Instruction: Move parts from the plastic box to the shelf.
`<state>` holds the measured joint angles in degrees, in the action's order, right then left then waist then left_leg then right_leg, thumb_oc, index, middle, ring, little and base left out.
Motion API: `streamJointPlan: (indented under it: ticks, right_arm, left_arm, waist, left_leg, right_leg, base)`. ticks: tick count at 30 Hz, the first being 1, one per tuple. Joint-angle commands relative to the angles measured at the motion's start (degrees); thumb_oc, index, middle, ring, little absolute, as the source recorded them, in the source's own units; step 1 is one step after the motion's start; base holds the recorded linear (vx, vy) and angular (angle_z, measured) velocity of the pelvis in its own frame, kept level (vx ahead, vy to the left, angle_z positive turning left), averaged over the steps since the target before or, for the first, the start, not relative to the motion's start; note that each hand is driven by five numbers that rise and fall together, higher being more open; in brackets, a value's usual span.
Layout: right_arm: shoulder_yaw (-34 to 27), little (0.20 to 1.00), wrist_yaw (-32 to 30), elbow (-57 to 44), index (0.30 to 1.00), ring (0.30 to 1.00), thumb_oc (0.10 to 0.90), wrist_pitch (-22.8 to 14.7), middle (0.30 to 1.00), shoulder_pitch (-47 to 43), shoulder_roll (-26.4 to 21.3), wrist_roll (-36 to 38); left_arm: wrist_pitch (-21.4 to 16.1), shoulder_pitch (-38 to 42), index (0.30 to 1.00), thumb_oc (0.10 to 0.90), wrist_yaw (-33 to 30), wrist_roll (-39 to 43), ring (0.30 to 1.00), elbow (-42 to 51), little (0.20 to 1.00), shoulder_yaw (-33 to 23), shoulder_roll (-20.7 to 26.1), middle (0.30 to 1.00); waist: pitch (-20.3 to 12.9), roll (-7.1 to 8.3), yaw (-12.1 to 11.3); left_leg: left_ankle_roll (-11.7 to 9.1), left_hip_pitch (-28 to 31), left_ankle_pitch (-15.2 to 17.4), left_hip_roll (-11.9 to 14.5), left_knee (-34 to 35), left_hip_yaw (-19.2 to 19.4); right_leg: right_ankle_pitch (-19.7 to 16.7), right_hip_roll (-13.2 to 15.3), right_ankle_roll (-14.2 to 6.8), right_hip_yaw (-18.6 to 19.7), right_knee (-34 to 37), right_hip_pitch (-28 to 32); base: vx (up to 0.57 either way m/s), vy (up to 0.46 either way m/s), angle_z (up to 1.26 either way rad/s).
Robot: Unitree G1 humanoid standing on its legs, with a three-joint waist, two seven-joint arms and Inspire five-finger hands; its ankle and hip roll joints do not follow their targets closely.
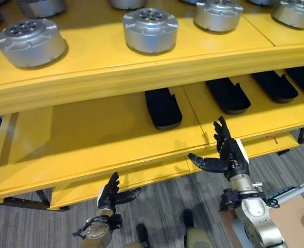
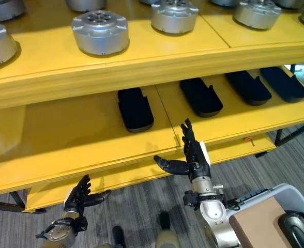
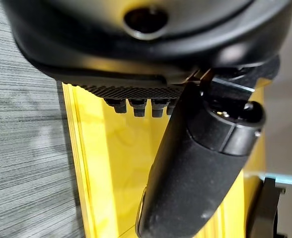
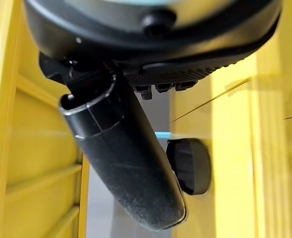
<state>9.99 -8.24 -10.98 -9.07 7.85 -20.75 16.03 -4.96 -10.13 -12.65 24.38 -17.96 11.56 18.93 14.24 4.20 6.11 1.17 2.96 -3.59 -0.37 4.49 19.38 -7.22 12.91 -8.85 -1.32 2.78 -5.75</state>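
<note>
Standing before the yellow shelf (image 1: 90, 77), both hands are raised with nothing in them. The right hand (image 1: 229, 155) sits at the front edge of the middle level, its fingers (image 1: 222, 132) straight and pointing up toward the shelf, thumb spread out to the side; it is released and grasps nothing. The left hand (image 1: 110, 194) is lower, in front of the bottom lip of the shelf over the grey carpet (image 1: 28, 227), fingers likewise relaxed and spread, thumb out, holding nothing.

On the middle level lie four black parts (image 1: 163, 107), long and rounded, set in a row toward the right; the nearest of them lies just beyond the right hand, apart from it. The wide stretch of that level to the left is bare yellow. The top level carries a row of round silver parts (image 1: 150, 29) with holes in their upper faces, and more behind them, cut off by the picture's edge.

The right eye view takes in more at the lower right: the grey plastic box (image 2: 297, 196) beside the right arm, with a brown slab (image 2: 258, 222) across it and one black part (image 2: 299, 227) lying inside next to that slab. The left eye view catches just a corner of this box.

The right wrist view looks past the extended thumb (image 4: 126, 163) at yellow boards and the rounded end of a black part (image 4: 189, 166). The left wrist view looks past that hand's thumb (image 3: 195, 163) at the yellow shelf edge and the carpet.
</note>
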Motion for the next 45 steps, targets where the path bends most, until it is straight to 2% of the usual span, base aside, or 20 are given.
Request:
streamJointPlan:
  ticks: [1,2,3,6,9,10,14,21,23,26,27,29,30,31,32,33,35,40,43,45]
  right_arm:
    - [1.11,1.000,-0.32,-3.44,1.000,1.000,0.900,-7.00,1.000,-7.49,-1.01,1.32]
    - [1.91,1.000,-0.61,-3.00,1.000,1.000,0.900,-6.95,1.000,-8.73,-1.03,1.38]
    - [2.01,1.000,-0.90,-2.72,1.000,1.000,0.900,-6.96,1.000,-9.76,-1.47,1.09]
    - [2.56,1.000,-0.61,-1.79,1.000,1.000,0.900,-6.40,1.000,-11.88,-1.24,0.89]
    - [3.32,1.000,-0.12,-1.69,1.000,1.000,0.900,-5.94,1.000,-13.13,-0.93,1.48]
    - [3.29,1.000,0.08,-1.56,1.000,1.000,0.900,-5.81,1.000,-12.34,-1.00,0.93]
    - [3.03,1.000,0.69,-2.32,1.000,1.000,0.900,-6.06,1.000,-11.55,-1.76,1.40]
    - [0.03,1.000,1.68,-5.59,1.000,1.000,0.900,-7.34,1.000,-7.72,-4.13,0.21]
    - [-0.88,1.000,0.98,-6.62,1.000,1.000,0.900,-8.01,1.000,-6.79,-5.38,-2.43]
    - [-0.95,1.000,0.74,-6.54,1.000,1.000,0.900,-8.39,1.000,-6.23,-5.50,-2.49]
    - [-1.13,1.000,0.60,-6.20,1.000,1.000,0.900,-8.62,1.000,-5.86,-5.63,-2.08]
    - [-0.94,1.000,0.41,-5.27,1.000,1.000,0.900,-8.58,1.000,-6.24,-5.85,-2.09]
    - [-0.97,1.000,0.41,-5.24,1.000,1.000,0.900,-8.60,1.000,-6.27,-5.85,-2.09]
    - [-0.58,1.000,0.33,-4.69,1.000,1.000,0.900,-8.69,1.000,-7.01,-5.89,-2.14]
    - [0.04,1.000,1.27,-3.95,1.000,1.000,0.900,-8.82,1.000,-8.38,-5.91,-1.45]
    - [0.20,1.000,1.87,-3.87,1.000,1.000,0.900,-8.75,1.000,-8.63,-6.03,-1.20]
    - [-0.10,1.000,2.48,-3.93,1.000,1.000,0.900,-8.74,1.000,-8.42,-6.09,-0.86]
    - [-1.09,1.000,3.77,-4.30,1.000,1.000,0.900,-8.29,1.000,-5.95,-5.87,-0.77]
    - [-0.61,1.000,4.71,-4.09,1.000,1.000,0.900,-8.24,1.000,-5.66,-5.57,-1.18]
    - [-1.14,1.000,5.37,-4.28,1.000,1.000,0.900,-8.21,1.000,-4.98,-5.42,0.32]
  left_arm:
    - [-13.09,10.88,1.000,0.900,-0.22,-2.66,1.000,8.98,1.000,-3.19,1.54,1.000]
    - [-13.11,10.48,1.000,0.900,-0.25,-2.29,1.000,9.29,1.000,-3.42,1.72,1.000]
    - [-12.97,10.11,1.000,0.900,0.17,-2.18,1.000,9.85,1.000,-3.67,2.01,1.000]
    - [-12.23,9.50,1.000,0.900,1.19,-1.38,1.000,9.86,1.000,-3.63,2.12,1.000]
    - [-12.29,7.62,1.000,0.900,2.42,-0.10,1.000,10.56,1.000,-5.00,2.61,1.000]
    - [-12.08,7.07,1.000,0.900,2.42,0.13,1.000,9.38,1.000,-5.70,1.98,1.000]
    - [-12.27,5.55,1.000,0.900,2.99,1.42,1.000,9.52,1.000,-6.64,1.30,1.000]
    - [-12.08,4.47,1.000,0.900,5.86,1.18,1.000,9.77,1.000,-5.10,0.23,1.000]
    - [-12.17,4.46,1.000,0.900,6.01,0.55,1.000,9.90,1.000,-4.82,-0.39,1.000]
    - [-12.34,4.27,1.000,0.900,5.98,0.22,1.000,9.61,1.000,-4.74,-0.74,1.000]
    - [-12.52,4.08,1.000,0.900,5.90,0.07,1.000,9.59,1.000,-4.69,-0.81,1.000]
    - [-12.67,4.14,1.000,0.900,5.57,0.32,1.000,9.64,1.000,-4.54,-1.08,1.000]
    - [-12.68,4.20,1.000,0.900,5.57,0.32,1.000,9.61,1.000,-4.51,-1.07,1.000]
    - [-12.85,4.23,1.000,0.900,5.27,0.36,1.000,10.04,1.000,-4.48,-1.30,1.000]
    - [-13.09,4.20,1.000,0.900,5.34,0.44,1.000,10.48,1.000,-4.65,-1.20,1.000]
    - [-13.13,4.11,1.000,0.900,5.51,0.22,1.000,10.52,1.000,-4.40,-1.18,1.000]
    - [-13.22,4.05,1.000,0.900,5.80,0.11,1.000,10.49,1.000,-4.36,-1.05,1.000]
    - [-12.70,3.88,1.000,0.900,6.20,-1.05,1.000,10.49,1.000,-3.83,-0.83,1.000]
    - [-13.28,3.78,1.000,0.900,6.38,-0.86,1.000,10.11,1.000,-3.76,-1.34,1.000]
    - [-13.37,3.92,1.000,0.900,6.46,-0.48,1.000,9.83,1.000,-3.51,-1.22,1.000]
  waist:
    - [-4.79,-0.10,-2.00]
    - [-4.41,-1.14,-3.52]
    - [-4.00,-1.69,-3.98]
    - [-4.28,-1.79,-4.42]
    - [-5.61,-0.49,-5.66]
    - [-6.38,0.06,-5.71]
    - [-6.92,-0.10,-5.21]
    - [-7.17,-2.46,-2.08]
    - [-7.04,-3.21,-0.72]
    - [-6.46,-3.01,-0.16]
    - [-5.90,-2.81,-0.36]
    - [-5.02,-2.44,-1.41]
    - [-5.02,-2.41,-1.29]
    - [-4.15,-1.25,-3.15]
    - [-3.64,0.04,-5.02]
    - [-3.62,0.41,-5.33]
    - [-3.88,0.51,-5.13]
    - [-3.32,-0.76,-4.97]
    - [-3.60,-1.10,-4.73]
    - [-4.45,-0.87,-3.54]
  left_leg:
    - [0.24,-0.35,3.76,2.62,0.51,-2.84]
    - [0.15,0.34,4.64,3.59,0.51,-1.68]
    - [0.36,0.58,4.54,4.00,0.40,-0.56]
    - [0.80,0.52,4.09,4.66,0.28,1.87]
    - [-0.67,-0.04,3.01,5.55,-0.20,4.32]
    - [-1.77,-0.27,2.25,6.52,-0.57,5.21]
    - [-4.35,-0.31,-0.69,10.62,-0.89,6.85]
    - [-9.99,0.97,-7.51,19.26,0.00,9.83]
    - [-12.22,1.92,-11.55,22.73,-0.35,10.62]
    - [-12.32,2.26,-11.72,24.17,-3.59,10.06]
    - [-12.19,1.50,-11.48,24.76,-7.08,7.80]
    - [-10.23,-0.81,-11.07,22.47,-10.91,-0.16]
    - [-10.19,-1.10,-10.89,22.45,-11.25,-0.39]
    - [-6.42,-5.72,-9.72,17.18,-14.04,-10.24]
    - [-3.29,-9.29,-2.70,8.03,-16.04,-19.35]
    - [-2.48,-10.08,-0.45,5.28,-16.08,-20.34]
    - [-2.05,-9.97,0.17,4.21,-14.74,-19.91]
    - [-1.93,-14.10,-3.36,-1.78,-8.27,-20.28]
    - [-1.21,-11.29,-2.47,-1.72,-5.28,-20.61]
    - [-1.04,-9.66,-1.76,-0.82,-3.95,-17.27]
  right_leg:
    - [-8.79,7.06,-6.03,-8.23,-6.80,-3.01]
    - [-5.69,8.71,-5.70,-14.83,-10.06,-1.90]
    - [-3.95,10.04,-4.99,-18.50,-12.86,-0.42]
    - [-1.80,11.04,-4.03,-19.76,-18.36,1.90]
    - [-2.92,10.70,-4.82,-19.88,-11.68,6.50]
    - [-1.16,9.34,-4.90,-19.64,-7.67,7.67]
    - [0.98,5.72,-3.71,-18.63,-5.10,7.85]
    - [6.44,-3.13,0.38,-16.74,-1.27,9.13]
    - [7.89,-7.23,2.51,-14.88,0.13,10.21]
    - [8.56,-9.15,3.74,-12.86,0.93,10.93]
    - [8.68,-10.10,4.58,-11.42,1.48,11.30]
    - [8.90,-11.00,5.44,-8.71,2.18,11.29]
    - [8.95,-10.93,5.41,-8.85,2.16,11.26]
    - [7.82,-11.15,6.26,-6.16,2.13,10.42]
    - [7.47,-11.35,6.51,-1.95,2.00,10.32]
    - [7.20,-11.67,6.48,-0.68,1.99,10.54]
    - [6.81,-11.98,6.42,0.22,1.84,10.25]
    - [6.00,-13.78,5.71,3.73,1.93,9.72]
    - [5.80,-14.82,5.05,7.03,2.04,9.05]
    - [5.67,-14.40,4.54,8.71,2.11,8.33]
  base:
    - [-0.05,0.069,-1.41]
    - [-0.05,0.078,-1.44]
    - [-0.07,0.079,-1.08]
    - [-0.10,-0.063,-0.50]
    - [-0.10,-0.259,-0.47]
    - [-0.05,-0.256,-0.58]
    - [-0.05,-0.277,-0.50]
    - [-0.03,-0.292,-0.52]
    - [0.00,-0.417,-0.30]
    - [0.01,-0.249,-0.54]
    - [0.01,-0.272,-0.56]
    - [-0.01,-0.190,-0.66]
    - [-0.08,-0.185,-1.29]
    - [-0.04,-0.238,-1.37]
    - [0.00,-0.273,-1.41]
    - [0.07,-0.152,-1.37]
    - [0.07,-0.029,-1.28]
    - [0.08,0.030,-0.78]
    - [0.10,0.075,-1.07]
    - [0.19,0.156,-0.69]
